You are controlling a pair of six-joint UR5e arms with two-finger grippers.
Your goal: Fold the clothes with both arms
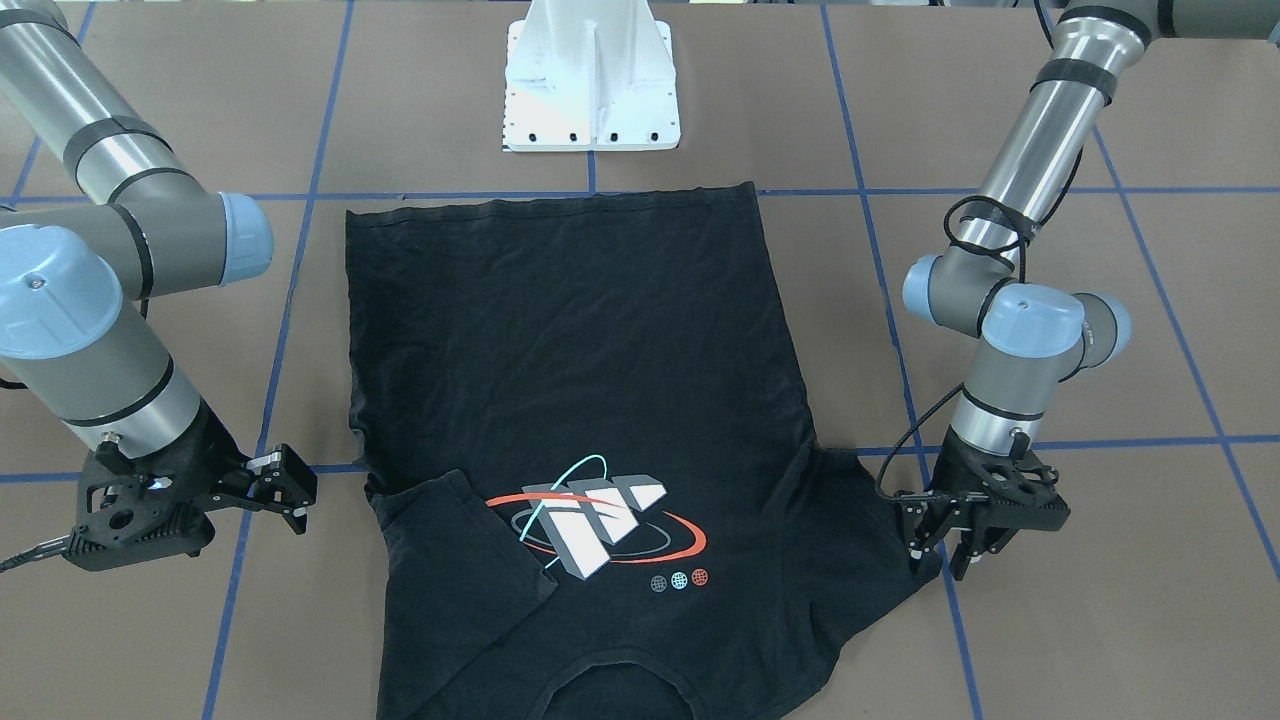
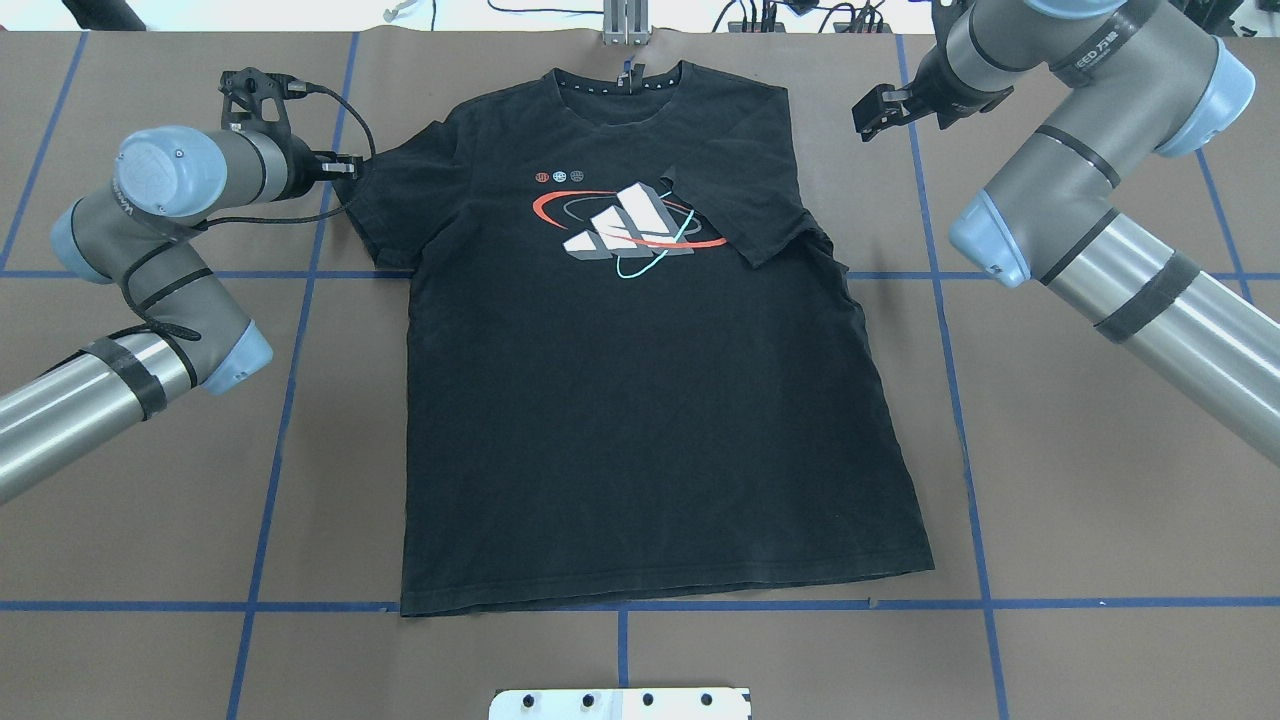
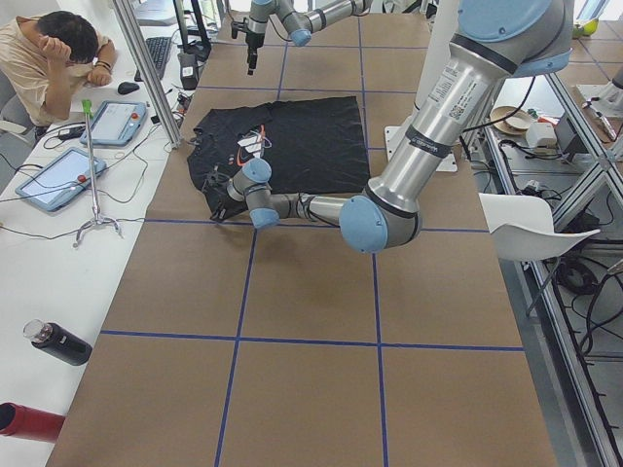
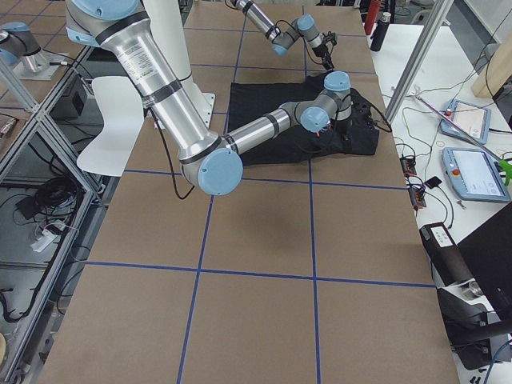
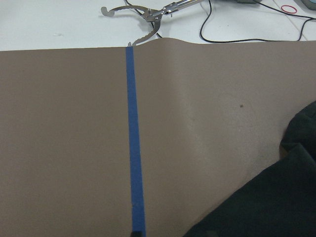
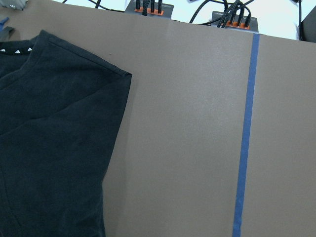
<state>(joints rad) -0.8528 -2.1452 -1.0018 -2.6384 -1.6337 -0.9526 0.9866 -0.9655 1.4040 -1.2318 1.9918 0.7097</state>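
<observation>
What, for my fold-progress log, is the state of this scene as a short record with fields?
garment: black short-sleeved T-shirt, lying flat, print up, collar away from the robot
sleeve on robot's right: folded inward, overlapping the print's edge
sleeve on robot's left: spread out flat, not yet folded
left gripper: half open and closing, at the outer edge of the spread sleeve
right gripper: open, beside the shirt, off the cloth
surface: brown table with blue tape grid
</observation>
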